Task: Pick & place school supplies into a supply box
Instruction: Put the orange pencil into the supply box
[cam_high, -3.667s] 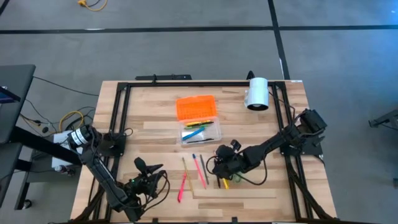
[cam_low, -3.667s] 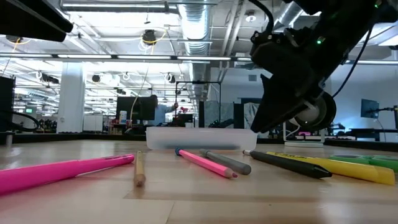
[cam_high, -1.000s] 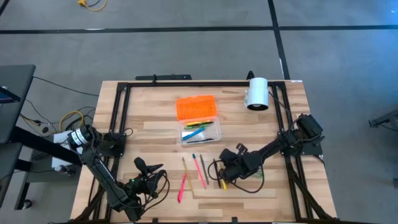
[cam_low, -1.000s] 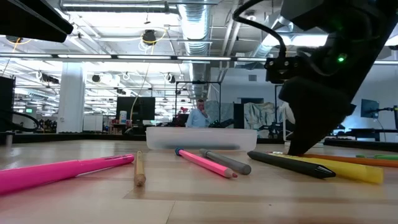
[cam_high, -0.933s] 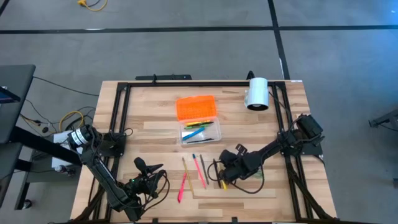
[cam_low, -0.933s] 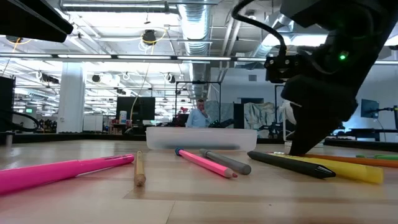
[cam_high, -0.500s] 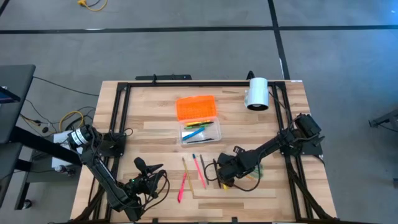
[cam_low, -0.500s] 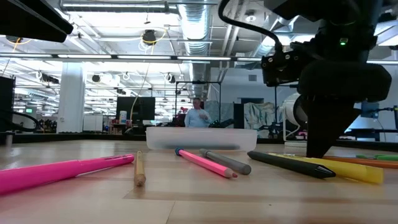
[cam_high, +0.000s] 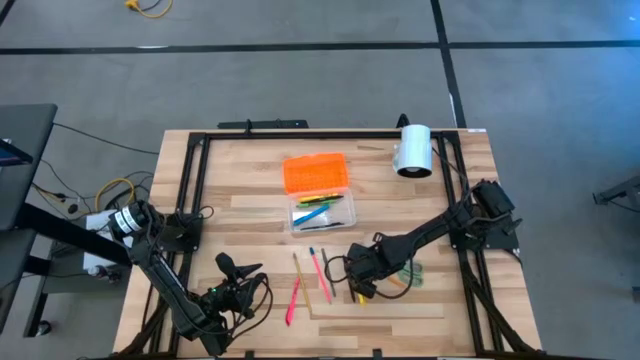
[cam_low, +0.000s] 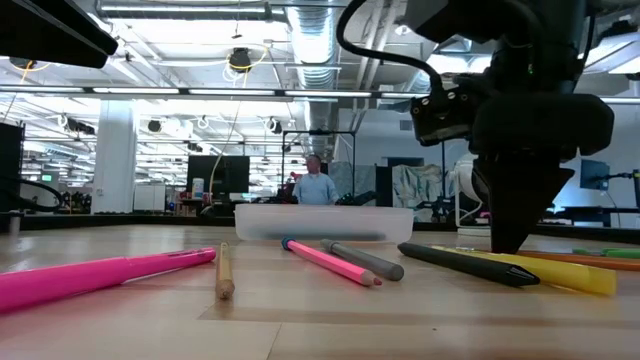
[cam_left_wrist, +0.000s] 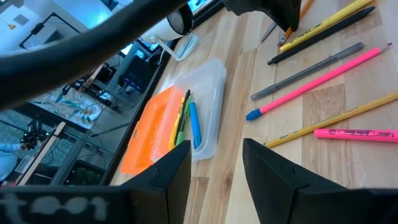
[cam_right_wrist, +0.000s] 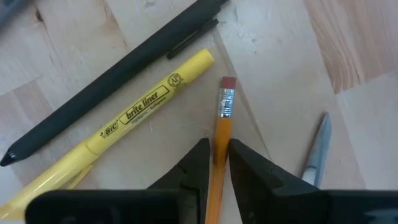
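Observation:
My right gripper (cam_right_wrist: 217, 146) points straight down at table height (cam_low: 510, 240). Its fingers stand close on either side of an orange pencil (cam_right_wrist: 222, 118), which lies flat. Beside the pencil lie a yellow highlighter (cam_right_wrist: 134, 115), a black pen (cam_right_wrist: 118, 74) and a scissors blade (cam_right_wrist: 314, 149). Left of them lie a grey pencil (cam_low: 365, 260), a pink pencil (cam_low: 330, 262), a wooden pencil (cam_low: 223, 272) and a pink highlighter (cam_low: 100, 275). The clear supply box (cam_high: 323, 213) holds a few pens, with its orange lid (cam_high: 316, 172) lying beyond it. My left gripper (cam_left_wrist: 214, 155) waits open near the table's front left (cam_high: 225, 265). My right gripper has one finger on each long side of the orange pencil (cam_right_wrist: 217, 155), a little below its eraser end. It comes from above, across the pencil. The pencil lies on the table. I cannot tell whether the fingers touch it.
A white cylinder (cam_high: 412, 150) stands at the far right. Green-handled scissors (cam_high: 405, 273) lie just right of my right gripper. A black frame (cam_high: 190, 190) runs around the work area. A person stands in the room beyond the table (cam_low: 316, 185).
My right gripper has tipped from a slant to pointing straight down and has edged toward the table's front right, its fingertips coming down to table height. The green scissors now show from under its arm. The pens lie as before.

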